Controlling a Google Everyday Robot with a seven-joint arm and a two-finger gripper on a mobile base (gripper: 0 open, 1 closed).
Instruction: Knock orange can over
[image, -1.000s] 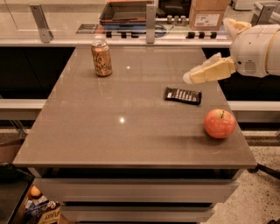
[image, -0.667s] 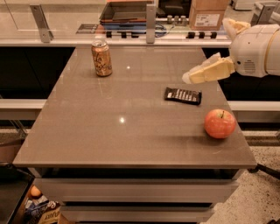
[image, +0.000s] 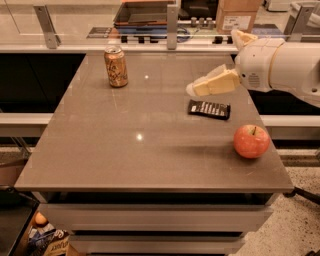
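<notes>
- The orange can (image: 115, 66) stands upright near the far left corner of the bench (image: 125, 155), so the knock-over is not yet done.
- The gripper (image: 194, 89) hovers above the bench's right side, just past a flat black object (image: 209, 108) and well apart from the can.
- It is fully open. Nothing shows in its hold.
- What is left, by my judgement, is to cross to the can and tip it.

Arm (image: 292, 67): one, white, thick and rounded, entering from the right edge of the view and reaching leftward, roughly level.
Wrist housing (image: 254, 64): white, bulbous, with a small cream-coloured projection on its upper side.
Gripper (image: 196, 89): cream-coloured, wedge-shaped, extending from the wrist housing toward the left and tilted slightly downward; sits right of centre in the view, held in the air, touching nothing.
</notes>
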